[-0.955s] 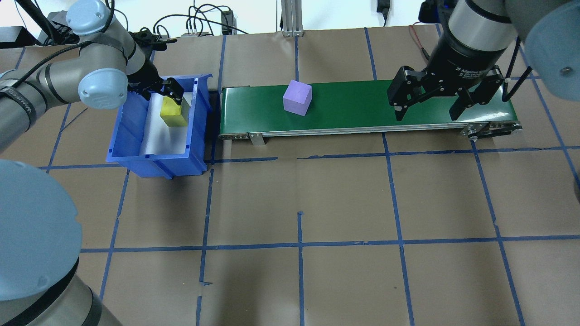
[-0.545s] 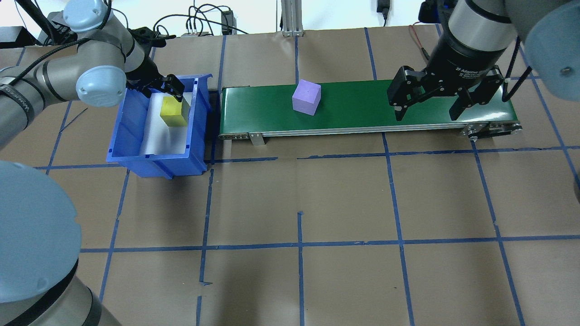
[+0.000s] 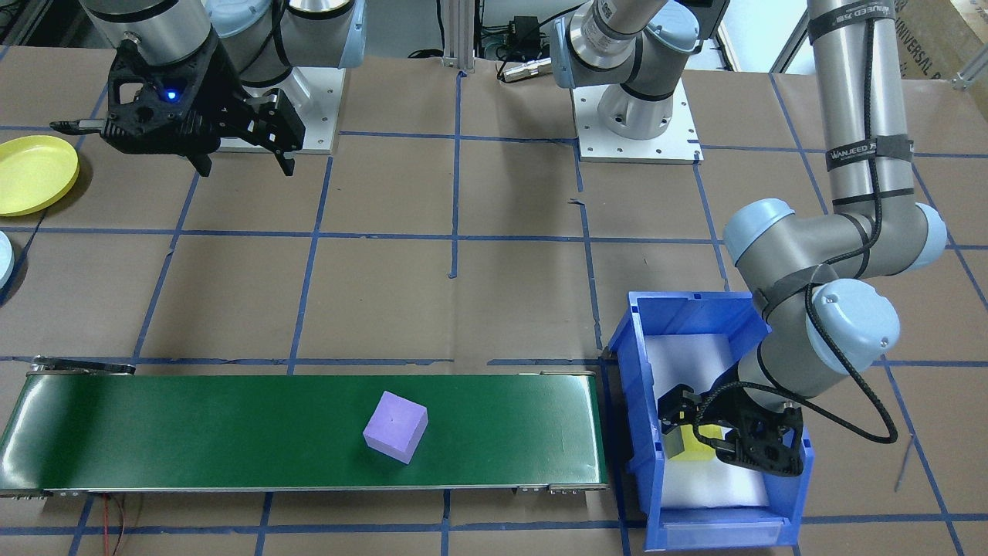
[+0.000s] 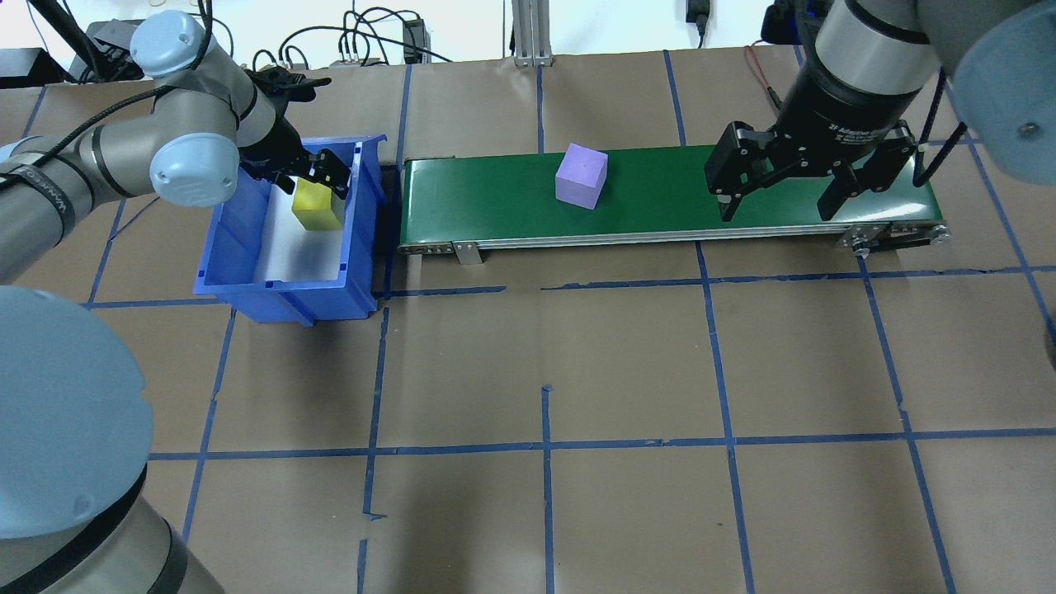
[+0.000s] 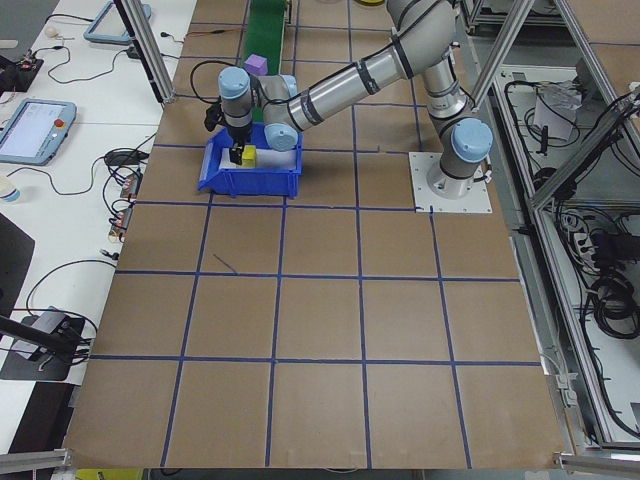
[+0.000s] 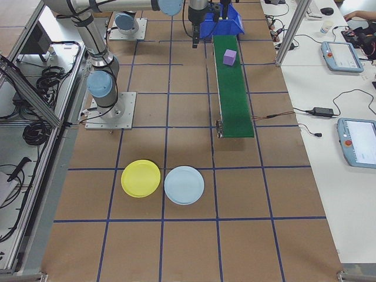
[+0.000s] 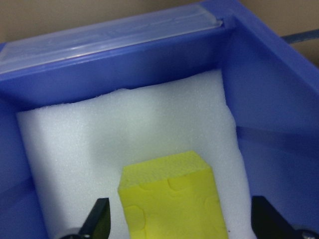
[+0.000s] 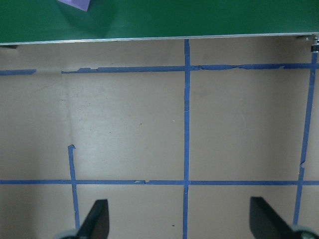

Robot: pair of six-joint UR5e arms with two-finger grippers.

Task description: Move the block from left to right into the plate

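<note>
The yellow block [image 7: 172,199] is cut off by the left wrist view's lower edge, the left gripper [image 3: 714,436] hides part of it from the front, and only a corner of the purple block [image 8: 75,4] shows in the right wrist view

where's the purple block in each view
Front-facing: purple block mid-belt, lower centre.
Overhead: upper centre.
Exterior left: top, past the bin.
Exterior right: top, far end of belt.
Left wrist: not in it.
Right wrist: corner at top left.
Shared landmark: green conveyor belt.
</note>
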